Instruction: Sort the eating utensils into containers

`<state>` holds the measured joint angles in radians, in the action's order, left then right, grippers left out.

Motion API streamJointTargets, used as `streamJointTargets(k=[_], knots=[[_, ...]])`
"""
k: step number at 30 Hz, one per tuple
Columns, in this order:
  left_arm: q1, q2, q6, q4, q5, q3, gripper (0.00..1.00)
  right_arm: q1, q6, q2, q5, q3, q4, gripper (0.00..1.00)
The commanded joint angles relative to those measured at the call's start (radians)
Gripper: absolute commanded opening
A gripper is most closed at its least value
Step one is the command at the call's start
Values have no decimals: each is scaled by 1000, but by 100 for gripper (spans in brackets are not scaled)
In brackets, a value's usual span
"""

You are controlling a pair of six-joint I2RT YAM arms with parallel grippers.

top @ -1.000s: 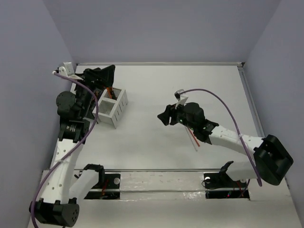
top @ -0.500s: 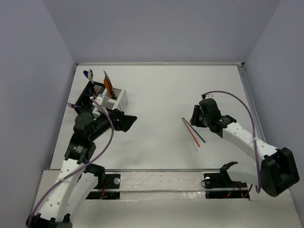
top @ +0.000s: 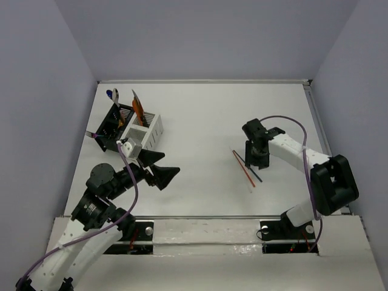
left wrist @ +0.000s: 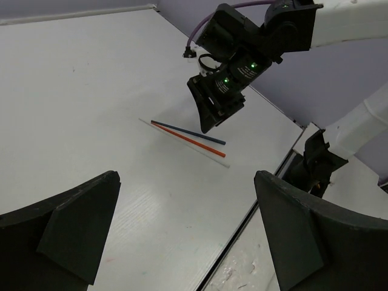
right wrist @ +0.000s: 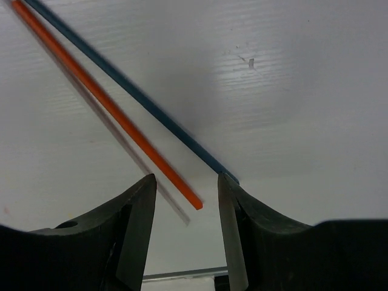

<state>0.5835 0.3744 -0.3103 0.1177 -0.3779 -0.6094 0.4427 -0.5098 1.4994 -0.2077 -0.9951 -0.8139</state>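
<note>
Three sticks lie side by side on the table right of centre: an orange stick point(top: 245, 171) point(right wrist: 103, 100), a blue stick point(top: 255, 174) point(right wrist: 139, 100) and a thin white stick point(left wrist: 217, 159) point(right wrist: 130, 151). My right gripper point(top: 254, 163) point(right wrist: 185, 197) points down at them, open. The orange stick's end lies between its fingers and the blue stick's end by the right finger. My left gripper point(top: 168, 167) point(left wrist: 188, 236) hangs wide open and empty over bare table, facing the sticks. The joined containers, black point(top: 111, 126) and white point(top: 148, 134), stand at the far left and hold an orange utensil point(top: 137, 109) and a blue spoon point(top: 114, 94).
The table's near edge with a metal rail point(top: 212, 216) runs just in front of the sticks. A raised rim point(top: 318, 127) borders the table on the right. Purple-grey walls close in the left, back and right sides.
My left arm has drawn back from the containers to the near middle, jaws still wide. My right gripper has swung from left of the sticks to directly over their ends.
</note>
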Motion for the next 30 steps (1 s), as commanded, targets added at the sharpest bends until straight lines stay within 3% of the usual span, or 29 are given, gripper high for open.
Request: streamJointTargets(k=[1, 15, 19, 30], knots=[[41, -25, 14, -4, 65, -41, 94, -13, -2, 39, -35, -36, -105, 51], [50, -25, 14, 0, 86, -39, 95, -68, 111, 225, 34, -60, 30, 51], [50, -12, 13, 0, 88, -39, 95, -68, 157, 263, 105, -73, 85, 32], [-2, 61, 7, -3, 96, -38, 94, -117, 220, 292, 85, -76, 185, 0]])
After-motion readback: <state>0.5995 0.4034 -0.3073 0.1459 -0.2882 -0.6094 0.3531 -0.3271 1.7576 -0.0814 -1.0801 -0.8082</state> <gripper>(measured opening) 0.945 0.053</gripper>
